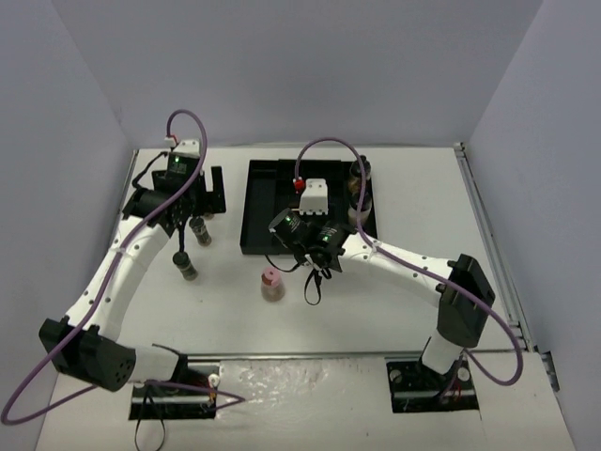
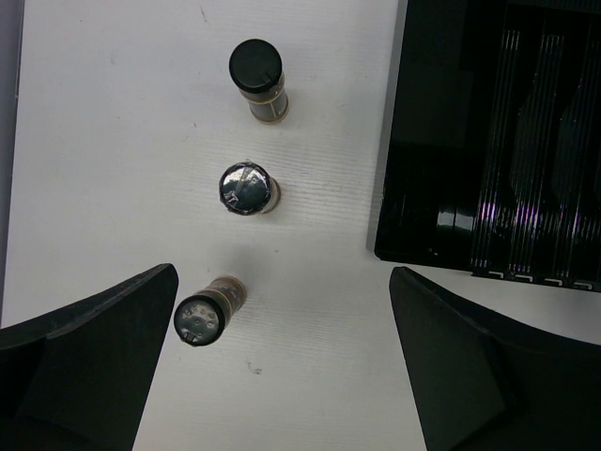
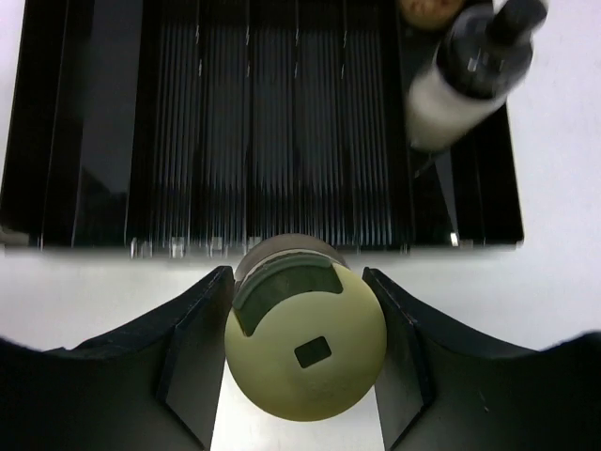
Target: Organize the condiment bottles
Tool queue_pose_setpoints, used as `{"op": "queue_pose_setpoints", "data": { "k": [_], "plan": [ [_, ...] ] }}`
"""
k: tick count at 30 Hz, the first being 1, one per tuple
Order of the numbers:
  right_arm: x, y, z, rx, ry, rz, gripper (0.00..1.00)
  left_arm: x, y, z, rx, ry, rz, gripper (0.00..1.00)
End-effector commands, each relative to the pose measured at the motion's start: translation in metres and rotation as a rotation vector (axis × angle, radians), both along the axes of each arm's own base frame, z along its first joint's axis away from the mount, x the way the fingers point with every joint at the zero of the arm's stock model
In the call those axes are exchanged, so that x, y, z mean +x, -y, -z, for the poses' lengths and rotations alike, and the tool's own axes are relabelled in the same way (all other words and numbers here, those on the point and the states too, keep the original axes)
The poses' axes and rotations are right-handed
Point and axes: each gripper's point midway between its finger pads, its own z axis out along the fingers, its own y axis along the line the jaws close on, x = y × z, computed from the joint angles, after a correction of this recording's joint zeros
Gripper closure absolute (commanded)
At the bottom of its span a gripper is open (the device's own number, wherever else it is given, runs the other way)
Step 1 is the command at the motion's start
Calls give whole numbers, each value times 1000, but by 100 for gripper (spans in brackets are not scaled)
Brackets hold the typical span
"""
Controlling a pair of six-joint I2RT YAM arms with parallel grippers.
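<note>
Right claw (image 3: 300,287) grasping the yellow-capped bottle (image 3: 305,362), seen cap-end on, at the near edge of the black tray (image 3: 263,122), whose grooves run straight away to the far side (left claw (image 2: 284,277) hangs released above three dark bottles (image 2: 247,186)).

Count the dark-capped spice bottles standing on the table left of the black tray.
3, lined up in the left wrist view: the far bottle, the middle bottle, the near bottle. The overhead view clearly shows only two; the left arm may hide the third.
</note>
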Motion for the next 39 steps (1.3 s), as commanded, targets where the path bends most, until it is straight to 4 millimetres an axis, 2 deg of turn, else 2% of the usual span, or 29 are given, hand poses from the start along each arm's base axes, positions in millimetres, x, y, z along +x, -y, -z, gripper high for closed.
{"op": "queue_pose_setpoints", "data": {
  "k": [1, 2, 3, 6, 10, 12, 14, 17, 21, 27, 33, 39],
  "plan": [
    [79, 0, -52, 36, 108, 42, 100, 6, 3, -23, -21, 84, -2, 7],
    [91, -2, -60, 52, 118, 42, 100, 6, 2, -24, -21, 84, -3, 7],
    [99, 0, -52, 38, 102, 39, 100, 6, 3, -24, -21, 84, -3, 7],
    [143, -6, -72, 47, 133, 34, 100, 6, 3, -24, -19, 82, -2, 7],
    [189, 2, -88, 75, 162, 50, 100, 5, 3, -24, -21, 83, 2, 7],
    [209, 3, -90, 88, 175, 56, 100, 6, 4, -25, -23, 84, 3, 6],
    [225, 10, -80, 90, 159, 58, 100, 6, 4, -24, -26, 85, 4, 6],
    [245, 17, -78, 113, 168, 65, 100, 7, 6, -24, -31, 86, 7, 6],
    [270, 33, -64, 126, 176, 86, 100, 6, 6, -24, -32, 85, 8, 7],
    [296, 45, -53, 141, 198, 91, 100, 6, 7, -22, -38, 83, 8, 7],
    [313, 49, -34, 149, 202, 86, 100, 5, 7, -23, -30, 84, 10, 7],
    [320, 50, -14, 129, 193, 89, 100, 5, 7, -24, -27, 87, 11, 6]
  ]
}}
